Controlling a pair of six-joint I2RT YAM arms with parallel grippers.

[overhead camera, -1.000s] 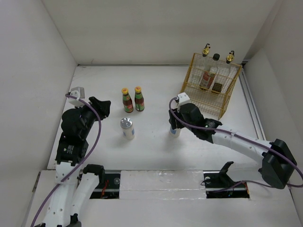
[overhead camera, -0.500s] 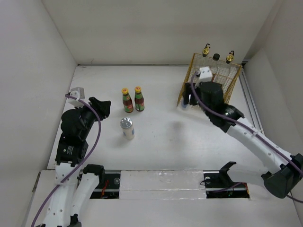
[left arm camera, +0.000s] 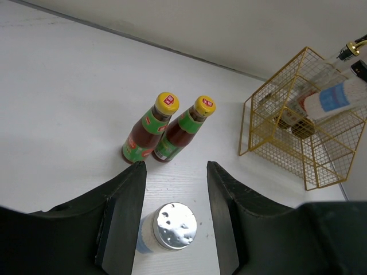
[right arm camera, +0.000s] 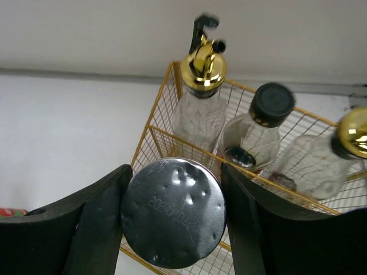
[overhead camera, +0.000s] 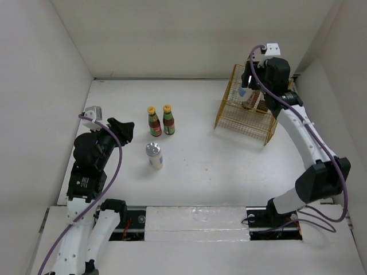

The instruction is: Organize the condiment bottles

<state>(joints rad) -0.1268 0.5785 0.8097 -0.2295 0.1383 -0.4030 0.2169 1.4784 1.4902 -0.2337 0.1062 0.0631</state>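
My right gripper [overhead camera: 246, 83] is shut on a white silver-lidded shaker [right arm camera: 174, 213] and holds it above the near-left part of the yellow wire basket [overhead camera: 221, 112]; the left wrist view shows this shaker [left arm camera: 334, 97] tilted over the basket. In the basket stand two clear gold-topped bottles [right arm camera: 200, 97] [right arm camera: 344, 146] and a dark black-capped jar [right arm camera: 261, 123]. Two red-sauce bottles with yellow caps [overhead camera: 153, 121] [overhead camera: 168, 119] stand side by side at centre-left. A second white shaker [overhead camera: 153, 155] stands just in front of them. My left gripper [left arm camera: 175, 169] is open, up in the air to the left of that shaker [left arm camera: 168, 227].
White walls enclose the table on the left, back and right. The basket [left arm camera: 275, 132] stands in the back right corner near the right wall. The arm bases and a rail run along the near edge.
My right gripper has lifted the shaker from the table's middle and carried it back and right to above the basket. The left arm has not moved.
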